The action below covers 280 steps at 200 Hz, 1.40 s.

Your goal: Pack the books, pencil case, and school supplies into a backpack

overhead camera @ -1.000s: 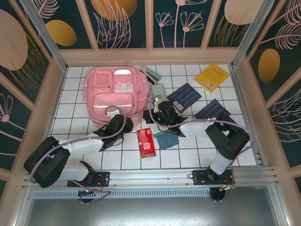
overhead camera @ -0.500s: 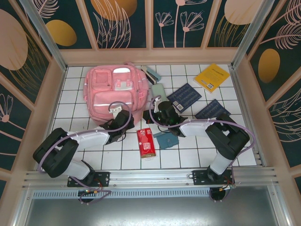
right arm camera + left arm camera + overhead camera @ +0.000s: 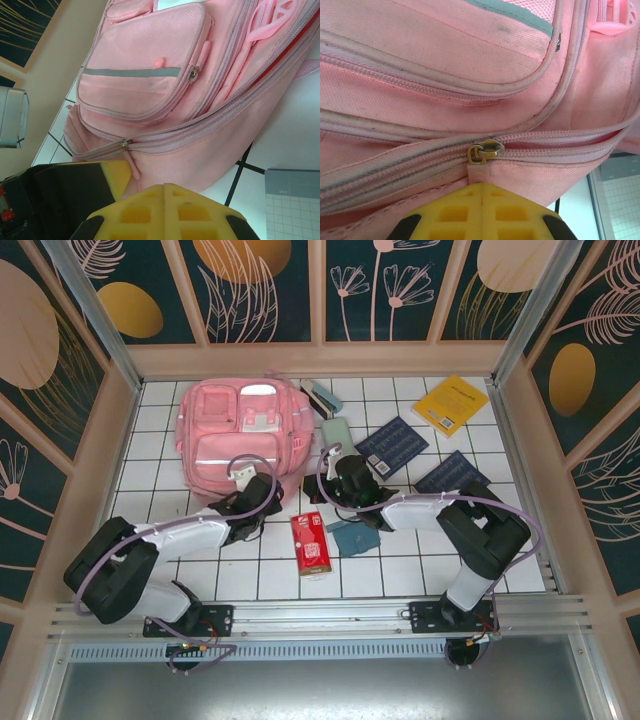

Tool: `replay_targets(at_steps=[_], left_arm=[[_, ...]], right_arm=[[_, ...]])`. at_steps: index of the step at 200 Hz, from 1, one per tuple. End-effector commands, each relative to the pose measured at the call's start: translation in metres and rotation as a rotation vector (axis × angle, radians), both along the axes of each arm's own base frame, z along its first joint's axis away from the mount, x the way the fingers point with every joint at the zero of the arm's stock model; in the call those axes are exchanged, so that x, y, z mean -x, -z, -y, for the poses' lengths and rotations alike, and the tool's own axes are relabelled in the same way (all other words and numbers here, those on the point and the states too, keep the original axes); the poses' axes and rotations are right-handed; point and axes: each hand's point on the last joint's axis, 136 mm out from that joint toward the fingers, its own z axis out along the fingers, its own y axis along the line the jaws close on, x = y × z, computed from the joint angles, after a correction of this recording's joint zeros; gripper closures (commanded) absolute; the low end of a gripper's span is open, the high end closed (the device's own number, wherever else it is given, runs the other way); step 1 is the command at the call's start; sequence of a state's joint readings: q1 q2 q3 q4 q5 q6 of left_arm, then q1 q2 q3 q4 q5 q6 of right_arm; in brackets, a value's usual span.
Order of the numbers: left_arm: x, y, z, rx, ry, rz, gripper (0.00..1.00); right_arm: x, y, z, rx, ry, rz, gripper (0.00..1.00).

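On the tiled table point(image 3: 430, 560), the left gripper point(image 3: 481, 189) clamps the backpack's point(image 3: 240, 430) zipper pull point(image 3: 478, 173). Beside the backpack, the right gripper's point(image 3: 164, 190) fingers meet, empty.

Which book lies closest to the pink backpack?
The dark book with cream pages at the backpack's upper right edge; the two navy books and yellow book lie farther right.

Mine: right gripper point(image 3: 164, 187), pads pressed together, nothing between them.
Ahead: pink backpack point(image 3: 200, 100) lying on white tiles point(image 3: 280, 142).
Zip: pull tab point(image 3: 134, 167), seemingly pinched by left gripper point(image 3: 126, 173).
Lower right: silver-grey pad point(image 3: 292, 192).
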<state>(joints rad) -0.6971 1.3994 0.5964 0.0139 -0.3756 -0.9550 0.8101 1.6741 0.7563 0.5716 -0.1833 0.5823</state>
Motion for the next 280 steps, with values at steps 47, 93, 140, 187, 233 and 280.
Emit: replay_targets(at_steps=[47,93,140,187,233,280], left_arm=[[0.021,-0.043,-0.023,0.075,-0.024,0.064,0.6],[0.016,-0.054,-0.054,0.106,-0.111,0.053,0.46],[0.009,-0.06,-0.092,0.101,-0.188,0.059,0.05],[0.006,-0.073,-0.104,0.07,-0.183,0.084,0.02],[0.009,-0.082,-0.105,0.067,-0.162,0.118,0.02],[0.01,-0.084,-0.104,0.072,-0.149,0.134,0.02]], right_arm=[[0.014,-0.018,-0.023,0.03,-0.058,0.087,0.98],[0.028,-0.02,-0.061,0.104,-0.162,0.128,0.98],[0.036,0.008,-0.095,0.218,-0.199,0.089,0.98],[0.031,0.041,-0.109,0.331,-0.154,0.029,0.96],[0.016,0.054,-0.1,0.439,-0.081,0.03,0.95],[0.023,0.035,-0.099,0.534,-0.077,0.093,0.86]])
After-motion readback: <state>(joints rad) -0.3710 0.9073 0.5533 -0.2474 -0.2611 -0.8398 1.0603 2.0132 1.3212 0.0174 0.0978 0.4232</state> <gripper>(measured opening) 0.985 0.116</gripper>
